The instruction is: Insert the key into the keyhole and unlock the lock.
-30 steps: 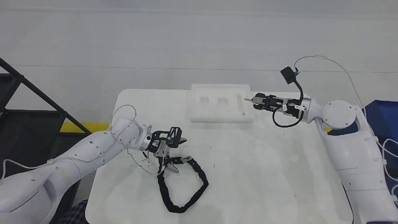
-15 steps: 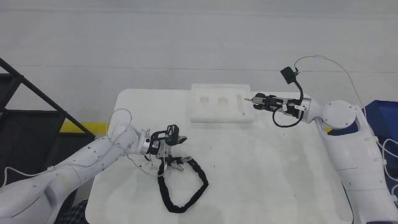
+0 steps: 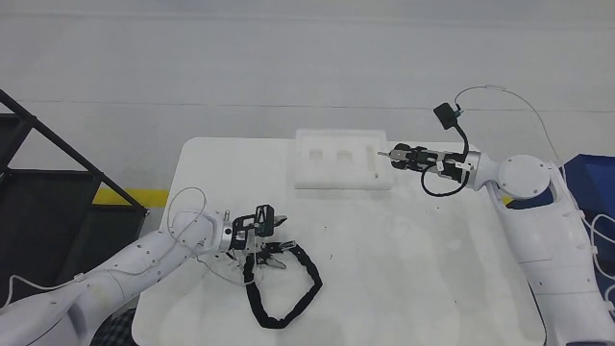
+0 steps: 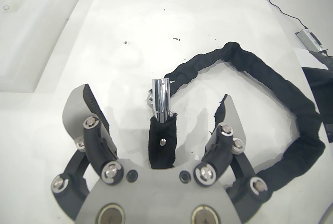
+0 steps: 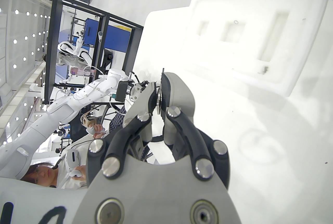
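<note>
White counter (image 4: 182, 1) lies under me, and on it the lock (image 4: 161, 101). Its chrome barrel lies flat, poking out of the black sleeve of the chain (image 4: 273, 84), which loops away across the counter and back round beside my left wrist. Over the last second my left arm has sunk lower and drawn in toward the near edge. My left fingers (image 4: 85, 105), which came at the barrel more from above a second ago, now lie level with it, one on each side. They are spread wide and touch nothing. The lock and chain lie just where they lay before, so nothing has been gripped or nudged yet. My right arm has not stirred in that time. It hangs well apart over the far side of the counter, just beside the foam tray (image 3: 341, 183), with my right fingers (image 5: 177, 95) clenched on a thin metal piece that I take to be the key (image 5: 158, 100). I read this as the approach finished and the grasp about to come. The left fingers should close on the barrel and steady it, and only then can the key travel across. Which end of the barrel takes the key I cannot tell from here. Smooth round chrome may roll or slip as I close on it.
</note>
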`<state>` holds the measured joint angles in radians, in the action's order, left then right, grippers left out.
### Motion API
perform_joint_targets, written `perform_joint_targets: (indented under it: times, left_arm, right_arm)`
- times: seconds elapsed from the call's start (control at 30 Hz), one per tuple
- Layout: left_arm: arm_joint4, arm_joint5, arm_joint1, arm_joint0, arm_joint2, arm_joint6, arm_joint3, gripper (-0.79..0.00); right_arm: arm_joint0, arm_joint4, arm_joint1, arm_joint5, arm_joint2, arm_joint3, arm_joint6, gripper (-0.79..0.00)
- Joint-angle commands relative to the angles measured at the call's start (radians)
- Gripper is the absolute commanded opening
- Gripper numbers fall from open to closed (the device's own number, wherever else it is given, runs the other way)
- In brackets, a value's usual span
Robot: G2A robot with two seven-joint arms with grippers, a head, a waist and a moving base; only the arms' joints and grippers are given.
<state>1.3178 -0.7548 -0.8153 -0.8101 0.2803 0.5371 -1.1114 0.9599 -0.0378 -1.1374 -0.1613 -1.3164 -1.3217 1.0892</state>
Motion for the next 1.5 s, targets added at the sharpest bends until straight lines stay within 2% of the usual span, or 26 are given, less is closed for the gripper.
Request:
perform_joint_targets:
  times: [0.0,0.03,0.1,0.37,0.57,0.6,0.63,0.67,0.8,1.0,1.23,1.47]
  left_arm:
    - [0.015,0.007,-0.002,-0.006,0.005,-0.001,0.000,-0.052]
    - [0.020,0.010,-0.003,-0.008,0.007,-0.006,0.002,-0.139]
    - [0.018,0.008,-0.006,-0.014,0.014,-0.006,0.004,-0.169]
    - [0.030,0.000,-0.025,-0.030,0.036,-0.022,0.030,-0.394]
    - [0.051,-0.006,-0.035,-0.041,0.049,-0.023,0.047,-0.416]
    - [0.054,-0.007,-0.036,-0.042,0.051,-0.022,0.049,-0.440]
    - [0.058,-0.009,-0.037,-0.043,0.053,-0.022,0.051,-0.502]
    - [0.062,-0.011,-0.039,-0.044,0.056,-0.021,0.052,-0.785]
    - [0.077,-0.018,-0.039,-0.047,0.072,0.004,0.047,-0.785]
    - [0.092,-0.037,-0.022,-0.057,0.113,0.078,0.015,-0.785]
    - [0.115,-0.086,0.019,-0.075,0.184,0.178,-0.063,-0.785]
    - [0.123,-0.126,0.056,-0.086,0.264,0.209,-0.185,-0.785]
  right_arm:
    - [0.000,0.000,0.000,0.000,0.000,0.000,0.000,-0.785]
    - [0.000,0.000,0.000,0.000,0.000,0.000,0.000,-0.785]
    - [0.000,0.000,0.000,0.000,0.000,0.000,0.000,-0.785]
    - [0.000,0.000,0.000,0.000,0.000,0.000,0.000,-0.785]
    - [0.000,0.000,0.000,0.000,0.000,0.000,0.000,-0.785]
    - [0.000,0.000,0.000,0.000,0.000,0.000,0.000,-0.785]
    - [0.000,0.000,0.000,0.000,0.000,0.000,0.000,-0.785]
    - [0.000,0.000,0.000,0.000,0.000,0.000,0.000,-0.785]
    - [0.000,0.000,0.000,0.000,0.000,0.000,0.000,-0.785]
    - [0.000,0.000,0.000,0.000,0.000,0.000,0.000,-0.785]
    - [0.000,0.000,0.000,0.000,0.000,0.000,0.000,-0.785]
    - [0.000,0.000,0.000,0.000,0.000,0.000,0.000,-0.785]
